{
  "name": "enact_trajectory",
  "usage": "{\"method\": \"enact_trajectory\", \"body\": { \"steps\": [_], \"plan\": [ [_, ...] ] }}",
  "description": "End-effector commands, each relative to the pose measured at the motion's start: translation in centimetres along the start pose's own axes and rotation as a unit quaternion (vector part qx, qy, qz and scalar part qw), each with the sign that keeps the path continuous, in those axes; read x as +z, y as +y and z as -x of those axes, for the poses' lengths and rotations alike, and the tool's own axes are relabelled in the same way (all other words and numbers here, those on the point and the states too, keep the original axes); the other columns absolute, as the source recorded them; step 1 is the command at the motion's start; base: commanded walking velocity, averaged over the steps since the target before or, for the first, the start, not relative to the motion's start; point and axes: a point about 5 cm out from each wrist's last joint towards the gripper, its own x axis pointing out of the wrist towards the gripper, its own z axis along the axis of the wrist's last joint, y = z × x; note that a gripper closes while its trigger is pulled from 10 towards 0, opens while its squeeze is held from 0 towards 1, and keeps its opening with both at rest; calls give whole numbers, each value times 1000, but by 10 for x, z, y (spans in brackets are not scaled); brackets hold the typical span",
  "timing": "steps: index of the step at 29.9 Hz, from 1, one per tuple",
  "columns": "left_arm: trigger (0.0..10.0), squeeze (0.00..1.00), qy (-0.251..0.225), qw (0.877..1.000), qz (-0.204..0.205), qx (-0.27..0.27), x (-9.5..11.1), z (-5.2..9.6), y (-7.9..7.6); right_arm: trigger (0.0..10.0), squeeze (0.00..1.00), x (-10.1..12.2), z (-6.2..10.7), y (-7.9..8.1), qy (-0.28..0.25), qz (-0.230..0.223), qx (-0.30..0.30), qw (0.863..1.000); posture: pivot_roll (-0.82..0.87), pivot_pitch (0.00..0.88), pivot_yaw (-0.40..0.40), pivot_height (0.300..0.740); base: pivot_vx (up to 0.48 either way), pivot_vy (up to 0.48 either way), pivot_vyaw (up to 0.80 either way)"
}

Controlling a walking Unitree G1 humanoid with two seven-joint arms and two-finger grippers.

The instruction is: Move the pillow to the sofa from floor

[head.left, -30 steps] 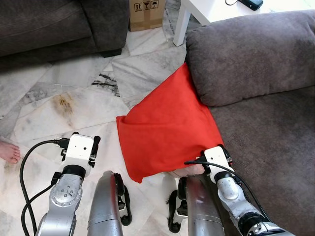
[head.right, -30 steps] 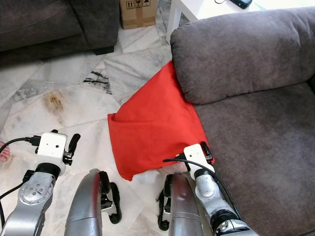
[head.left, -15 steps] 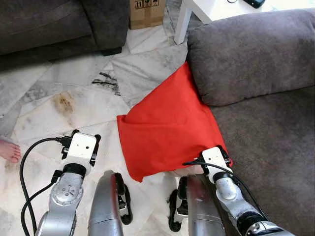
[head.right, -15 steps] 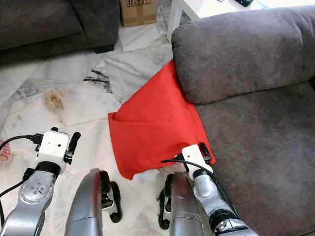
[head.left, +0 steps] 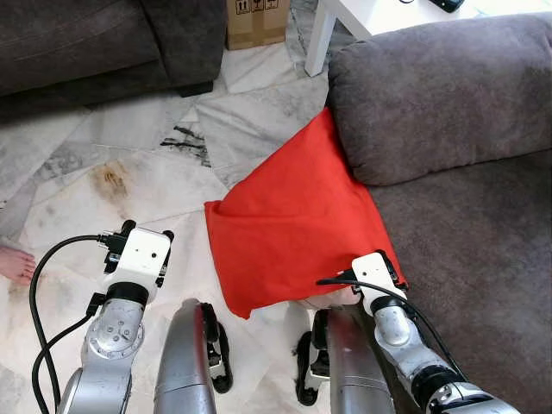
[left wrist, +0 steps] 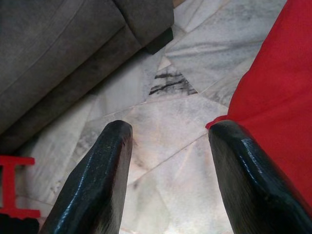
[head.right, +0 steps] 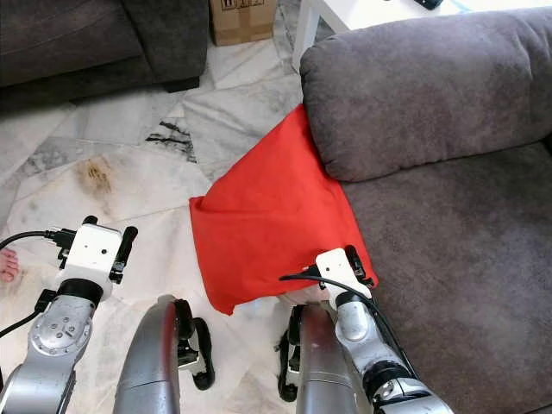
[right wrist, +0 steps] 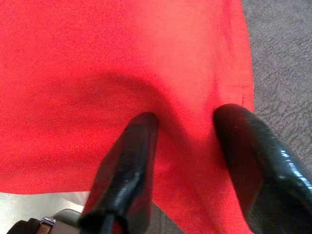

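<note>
A red pillow (head.left: 293, 224) stands tilted on the marble floor, its upper corner leaning against the arm of the grey sofa (head.left: 448, 103). Its lower right corner lies over the front edge of the sofa seat (head.left: 483, 259). My right gripper (right wrist: 187, 117) is open at that corner, both fingers pressed against the red cloth. The right wrist (head.left: 376, 272) sits at the pillow's bottom edge. Left of the pillow, my left gripper (left wrist: 168, 131) hangs open over bare floor, holding nothing, with the pillow's left corner (left wrist: 219, 122) just beyond one finger.
A second dark sofa (head.left: 78, 43) stands at the back left, with a cardboard box (head.left: 257, 21) and a white table (head.left: 362, 17) behind. A person's bare foot (head.left: 15, 263) rests on the floor at the far left. My legs (head.left: 185, 362) are below.
The right wrist has edged slightly left along the pillow's bottom corner. The left wrist has drifted a little higher. The pillow has not moved.
</note>
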Motion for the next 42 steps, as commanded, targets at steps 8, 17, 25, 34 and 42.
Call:
{"method": "enact_trajectory", "body": {
  "steps": [8,17,25,34,42],
  "plan": [
    [10000,0,13,1000,-16,-9,-4,7,-4,0,0,-22,13,7,33,20,13,999,87,551,-100,629,0,0,0],
    [10000,0,10,1000,-26,-14,-4,7,-5,0,0,-23,15,10,34,23,18,999,85,550,-102,629,0,0,0],
    [10000,0,6,999,-35,-19,-3,6,-8,0,0,-22,15,11,34,22,18,999,87,547,-100,629,0,0,0],
    [10000,0,6,999,-37,-21,-5,3,-11,0,0,-20,13,12,36,-4,18,999,88,521,-96,629,0,0,0],
    [10000,0,23,1000,-2,-17,-16,-7,-16,10000,0,-6,11,16,-4,-151,93,984,76,428,-86,629,0,0,0]
  ]
}}
